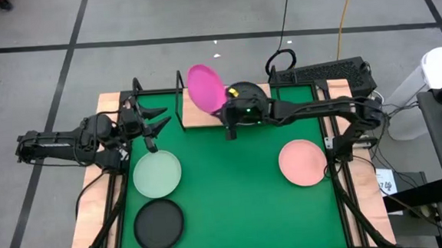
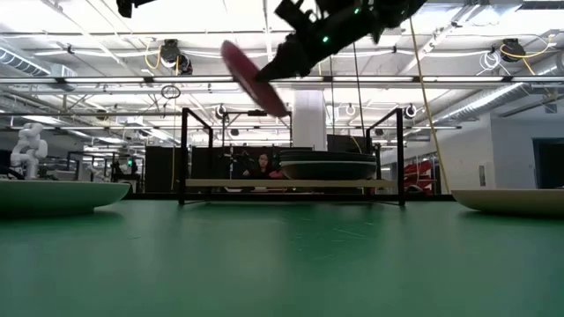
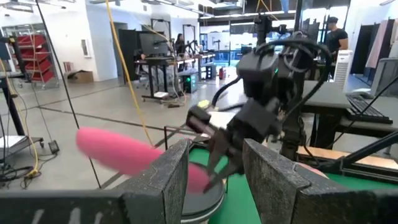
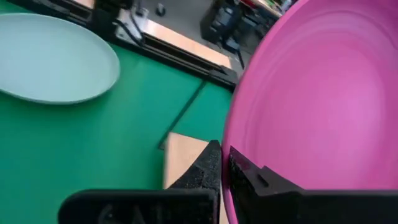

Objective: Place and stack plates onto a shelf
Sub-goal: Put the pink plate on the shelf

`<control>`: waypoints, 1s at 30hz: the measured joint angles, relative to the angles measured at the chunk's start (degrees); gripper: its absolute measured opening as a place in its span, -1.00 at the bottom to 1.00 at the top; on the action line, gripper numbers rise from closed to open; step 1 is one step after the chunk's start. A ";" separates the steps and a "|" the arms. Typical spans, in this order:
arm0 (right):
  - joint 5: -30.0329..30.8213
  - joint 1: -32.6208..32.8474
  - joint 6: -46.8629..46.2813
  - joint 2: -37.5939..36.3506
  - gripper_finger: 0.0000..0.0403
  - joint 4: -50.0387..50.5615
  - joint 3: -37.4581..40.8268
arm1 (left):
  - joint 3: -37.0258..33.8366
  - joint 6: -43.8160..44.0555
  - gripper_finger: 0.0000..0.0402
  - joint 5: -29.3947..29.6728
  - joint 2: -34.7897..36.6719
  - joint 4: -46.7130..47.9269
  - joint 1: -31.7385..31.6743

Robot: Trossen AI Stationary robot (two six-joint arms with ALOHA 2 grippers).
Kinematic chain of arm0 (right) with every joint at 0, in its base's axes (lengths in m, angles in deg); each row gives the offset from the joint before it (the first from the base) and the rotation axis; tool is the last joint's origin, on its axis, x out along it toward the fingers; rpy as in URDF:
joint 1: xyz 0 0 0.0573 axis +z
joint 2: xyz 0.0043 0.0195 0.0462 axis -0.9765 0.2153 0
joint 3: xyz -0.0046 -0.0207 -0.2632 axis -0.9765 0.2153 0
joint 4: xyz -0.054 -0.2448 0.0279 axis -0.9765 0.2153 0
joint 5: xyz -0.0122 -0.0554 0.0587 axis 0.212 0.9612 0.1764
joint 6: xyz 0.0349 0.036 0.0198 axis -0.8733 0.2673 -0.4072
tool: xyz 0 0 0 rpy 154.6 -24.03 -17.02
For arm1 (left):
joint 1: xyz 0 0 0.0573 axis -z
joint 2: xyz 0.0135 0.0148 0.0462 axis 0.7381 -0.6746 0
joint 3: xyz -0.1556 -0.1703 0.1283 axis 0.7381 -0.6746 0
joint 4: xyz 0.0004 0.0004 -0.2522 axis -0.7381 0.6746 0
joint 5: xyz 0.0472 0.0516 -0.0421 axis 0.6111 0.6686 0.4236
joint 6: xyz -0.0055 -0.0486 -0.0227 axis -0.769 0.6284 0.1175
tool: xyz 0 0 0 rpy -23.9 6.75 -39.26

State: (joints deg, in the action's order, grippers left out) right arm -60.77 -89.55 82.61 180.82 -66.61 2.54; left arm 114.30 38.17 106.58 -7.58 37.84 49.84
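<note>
My right gripper (image 1: 224, 114) is clamped on the rim of the magenta plate (image 1: 205, 87); in the right wrist view the two fingers (image 4: 208, 168) pinch the plate's edge with the magenta plate filling the right part of the frame. I see the plate tilted and held in the air above the shelf (image 1: 197, 118), which sits at twelve o'clock on the green mat (image 1: 240, 192). From table height the plate (image 2: 254, 77) slants well clear of the shelf's board (image 2: 291, 183), and a stack of dark grey plates (image 2: 328, 165) already rests on the right part of that board.

My left gripper (image 1: 154, 133) hangs at about ten o'clock, fingers partly open and holding nothing, just above the pale mint-green plate (image 1: 157, 175). A dark grey plate (image 1: 159, 223) lies at seven o'clock, just beside the mint one. The light pink plate (image 1: 302, 162) lies at three o'clock, well apart from the others.
</note>
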 joint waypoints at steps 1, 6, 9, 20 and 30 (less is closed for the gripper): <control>-0.75 -0.23 0.06 1.23 -1.00 -1.48 0.00 | 0.00 0.01 -0.22 0.00 0.00 0.24 0.00; -4.81 -1.37 -0.46 6.09 -1.00 -4.78 0.00 | 0.00 0.41 -0.22 0.00 0.00 2.49 0.00; -6.73 -1.82 -1.60 8.12 -1.00 -5.44 0.00 | 0.00 0.46 -0.22 0.00 -0.04 3.01 0.00; -9.55 -3.17 -4.68 9.69 -1.00 -5.15 0.16 | 0.00 0.91 -0.22 -0.02 -0.06 3.35 0.00; -9.57 -5.29 -6.51 9.75 -1.00 -0.96 0.26 | 0.00 1.70 -0.22 -0.04 -0.06 4.23 0.00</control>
State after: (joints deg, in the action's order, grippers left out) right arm -70.34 -94.84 76.10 190.57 -67.57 2.80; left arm 114.30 39.88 106.53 -7.64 42.07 49.84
